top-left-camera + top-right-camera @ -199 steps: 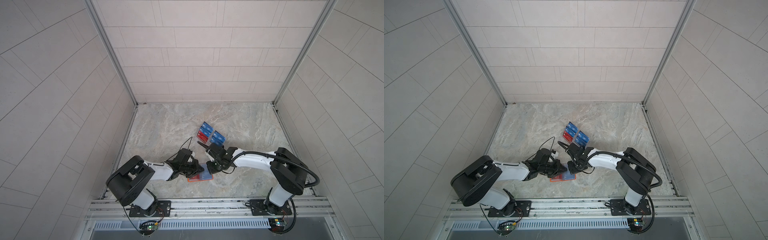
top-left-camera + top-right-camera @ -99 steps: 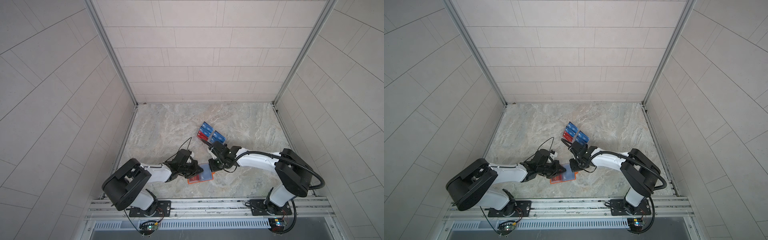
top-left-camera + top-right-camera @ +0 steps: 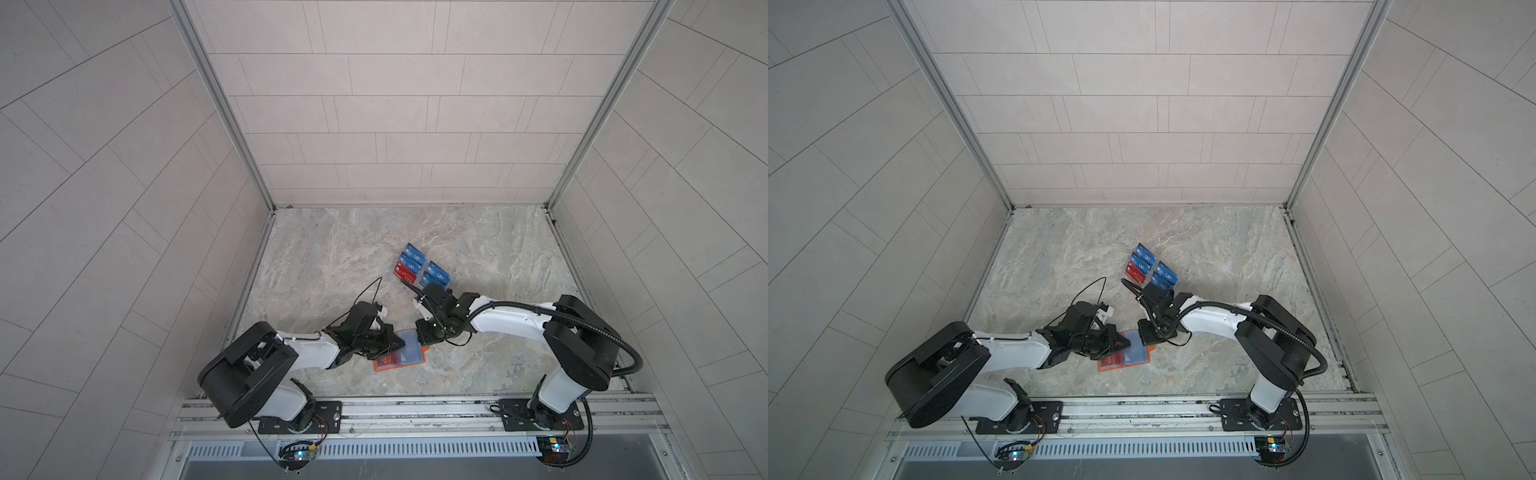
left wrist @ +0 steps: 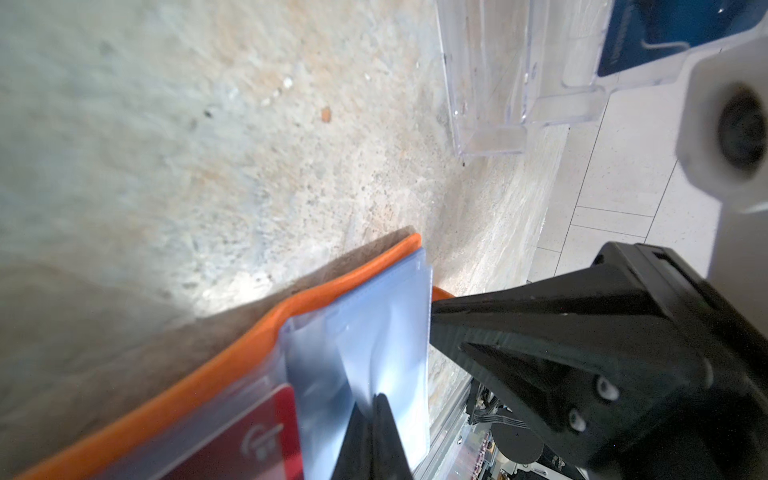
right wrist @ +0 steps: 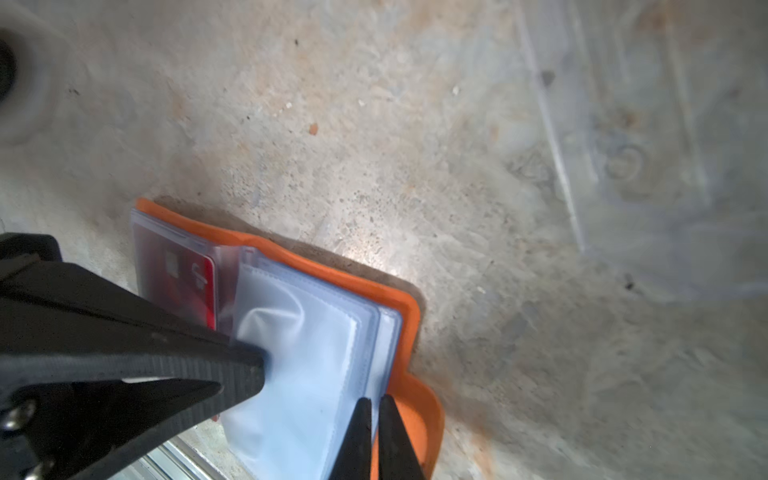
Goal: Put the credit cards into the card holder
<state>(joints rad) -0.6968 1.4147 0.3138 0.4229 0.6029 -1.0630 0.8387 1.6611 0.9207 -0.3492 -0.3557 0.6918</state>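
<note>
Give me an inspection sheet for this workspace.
Surface: marbled stone tabletop.
Job's things: orange card holder lies open, a red card sleeved inside; blue and red cards stand in a clear rack.
Clutter: one small orange speck.
Grippers: left gripper shut, tip on a clear sleeve; right gripper shut at the sleeve's edge.
Cables: black loop above left wrist; black hose along right arm.
Surroundings: tiled walls, front rail.

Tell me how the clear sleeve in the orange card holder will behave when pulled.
The clear sleeve is probably floppy: it puckers where the left gripper pinches it. It looks thin and glossy, so likely slippery and hard to pinch singly. The flat card holder seems light and may slide on the table when tugged.
</note>
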